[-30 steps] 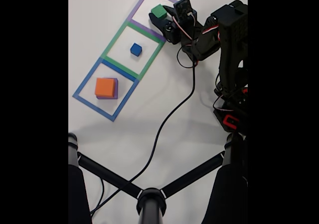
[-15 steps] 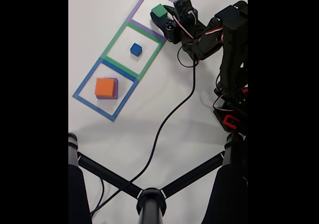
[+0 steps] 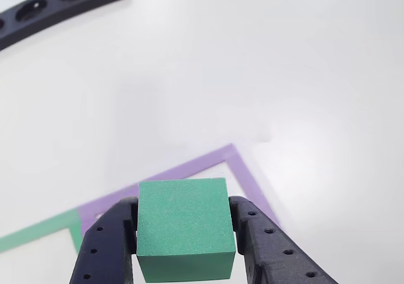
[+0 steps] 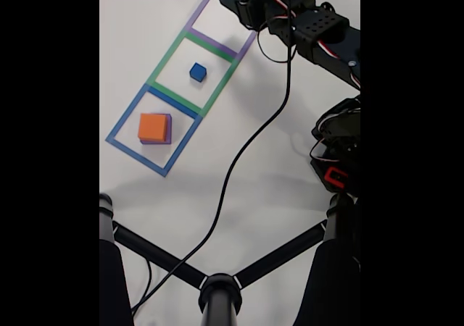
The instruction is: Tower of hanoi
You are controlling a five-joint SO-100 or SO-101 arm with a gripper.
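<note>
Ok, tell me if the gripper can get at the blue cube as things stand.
Probably not yet: the gripper is shut on the green block. The blue cube sits alone in the green outline with nothing over it, so once the gripper is free, likely yes.

Looked like a hobby robotics bench or small lab set-up rather than a home room. Bare white tabletop under even light, marked at ten to eleven o'clock in the fixed view with three taped squares: blue outline, green outline, purple outline. Black camera-stand legs forked from a hub at six o'clock. Loose black cable trailed across the surface toward a black 3D-printed arm with exposed servo wiring at one o'clock.
</note>
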